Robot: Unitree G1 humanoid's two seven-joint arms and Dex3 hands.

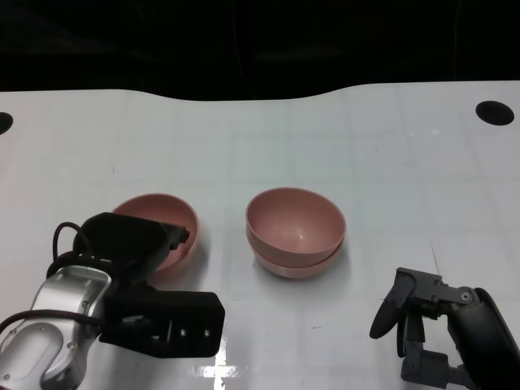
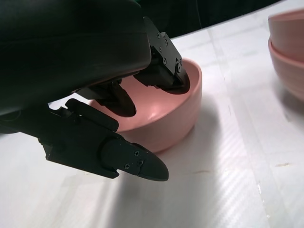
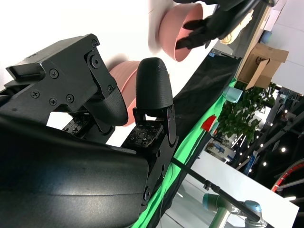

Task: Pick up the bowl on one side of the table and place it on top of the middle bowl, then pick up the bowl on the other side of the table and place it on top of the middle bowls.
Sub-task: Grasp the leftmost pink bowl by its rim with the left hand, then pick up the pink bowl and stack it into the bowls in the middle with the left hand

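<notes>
Bowl (image 1: 166, 213) near our table's (image 1: 390, 154) front-left sits beside the stack (image 1: 295, 233), nothing between. Our left hand (image 1: 134, 244) straddles its rim without gripping; our right hand (image 1: 422, 317) is shut, empty.

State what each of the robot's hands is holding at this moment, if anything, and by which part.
The left hand has fingers inside the side bowl and a thumb outside its rim; it is not gripping yet. The right hand holds nothing.

- Setting was a robotics lab or test hall.
- Green backdrop cloth (image 3: 190, 156) hung beside the white table (image 1: 390, 162).
- Cardboard box (image 3: 261, 64), another robot arm (image 3: 232, 206) and potted plants (image 3: 247, 111) stood behind.
</notes>
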